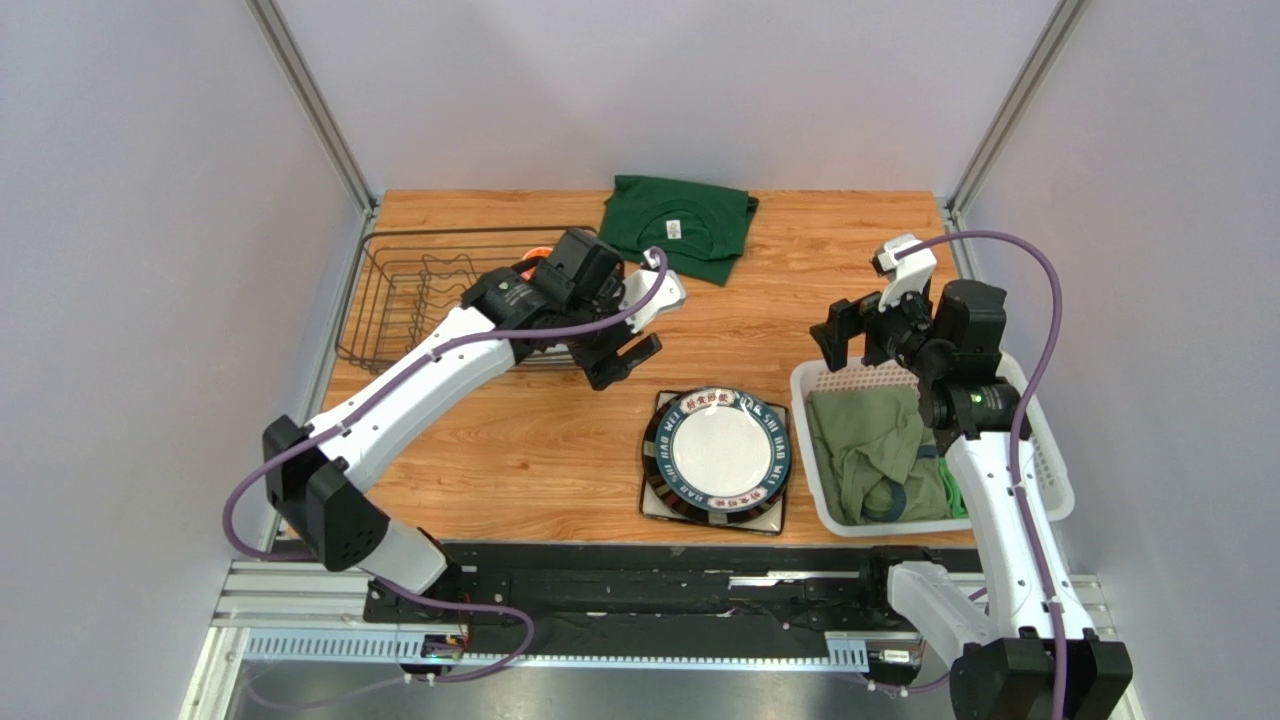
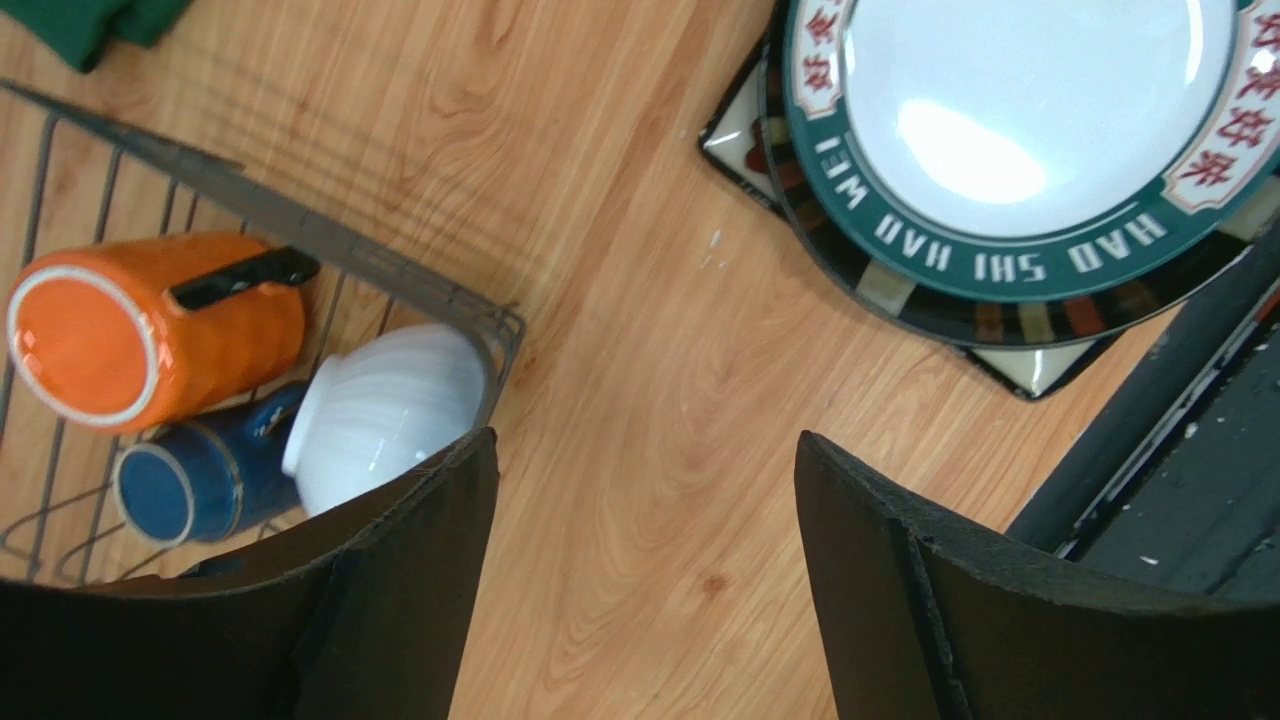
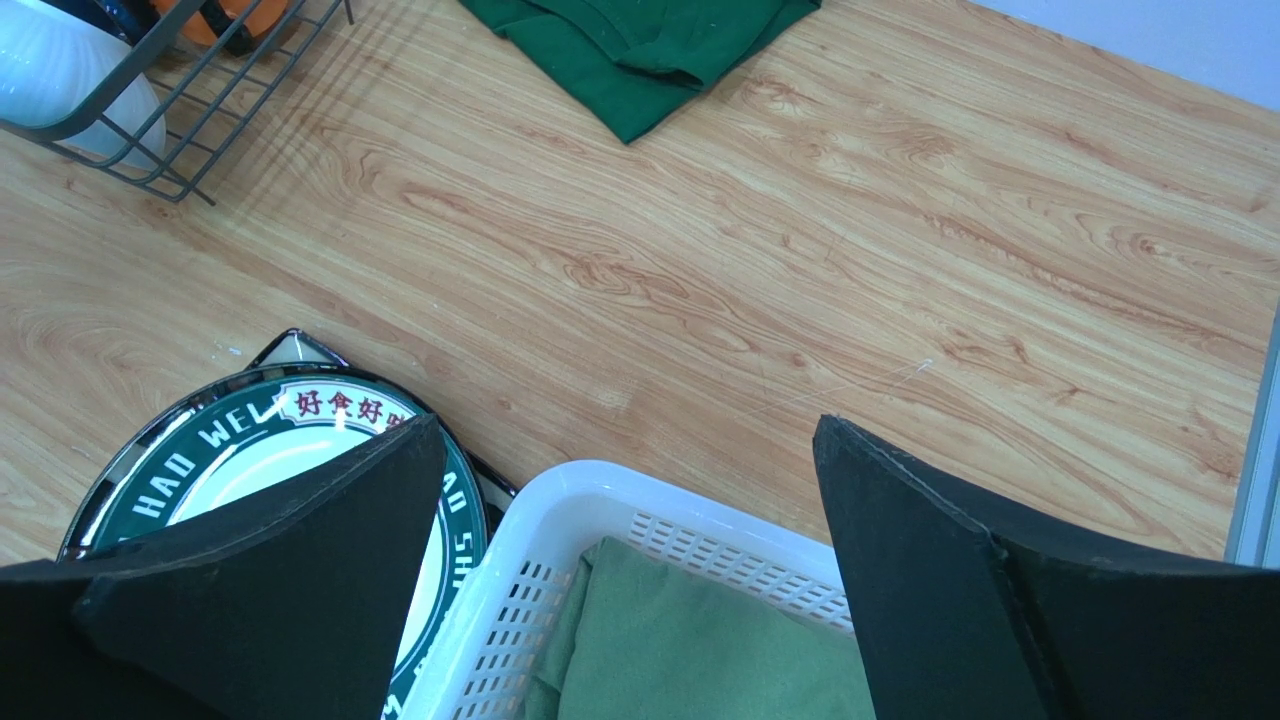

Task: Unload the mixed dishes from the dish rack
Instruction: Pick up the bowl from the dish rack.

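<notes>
The dish rack (image 1: pixel 428 285) stands at the back left of the table. In its corner lie an orange mug (image 2: pixel 135 330), a dark blue mug (image 2: pixel 196 480) and a small white bowl (image 2: pixel 383 413). On the table's middle a round dark-rimmed plate (image 1: pixel 718 450) rests on a square plate (image 2: pixel 1037 360). My left gripper (image 1: pixel 624 360) hangs open just right of the rack's corner, over bare wood, holding nothing. My right gripper (image 1: pixel 869 333) is open and empty above the far rim of the white basket.
A white slatted basket (image 1: pixel 1052 488) with green cloth inside sits at the right, close to the plates. A folded dark green shirt (image 1: pixel 679 225) lies at the back centre. Grey walls enclose the table on three sides.
</notes>
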